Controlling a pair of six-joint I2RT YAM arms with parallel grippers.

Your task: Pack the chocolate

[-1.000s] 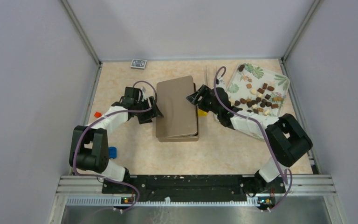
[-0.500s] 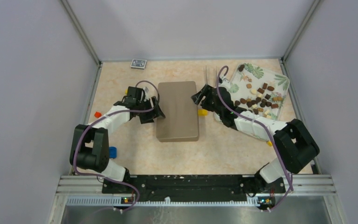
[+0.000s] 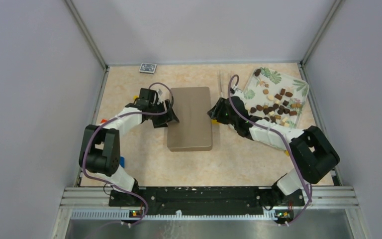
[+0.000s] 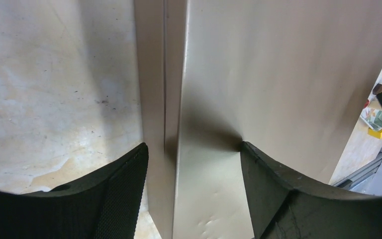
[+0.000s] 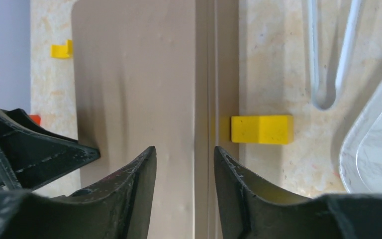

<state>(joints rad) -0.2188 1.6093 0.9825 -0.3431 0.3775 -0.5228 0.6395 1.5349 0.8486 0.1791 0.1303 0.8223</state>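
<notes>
Right of the right gripper (image 3: pixel 212 113), tiny brown and cream chocolate pieces (image 3: pixel 278 97) lie on a leaf-patterned tray (image 3: pixel 271 75). Whether that gripper pinches the flat brown box (image 3: pixel 190 119) is unclear; the left gripper (image 3: pixel 171 118) is spread.

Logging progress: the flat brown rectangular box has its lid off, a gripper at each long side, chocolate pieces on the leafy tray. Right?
No: the top view shows the flat brown rectangular box with its lid on. The left gripper and right gripper flank its long sides; chocolate pieces lie on the leafy tray.
</notes>
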